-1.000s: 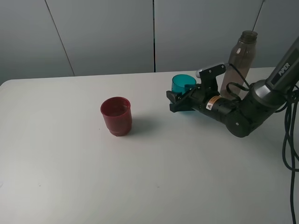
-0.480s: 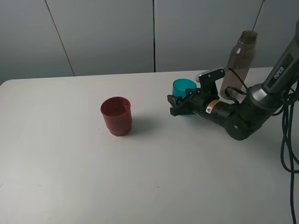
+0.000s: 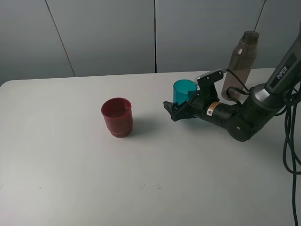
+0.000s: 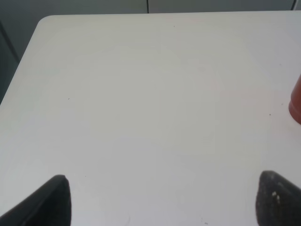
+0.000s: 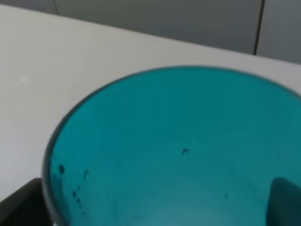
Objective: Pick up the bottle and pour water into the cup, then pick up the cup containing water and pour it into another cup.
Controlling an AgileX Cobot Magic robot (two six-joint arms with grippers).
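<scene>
I have the right gripper [image 3: 181, 106] open at the cup [image 3: 184, 91], just beside the bottle [image 3: 241, 61] and well apart from the red cup [image 3: 117, 117]. Tilting early would spill water (none visible). My left gripper [image 4: 162, 200] is spread empty. The head and right wrist views show the cup's inside [image 5: 178, 155].
</scene>
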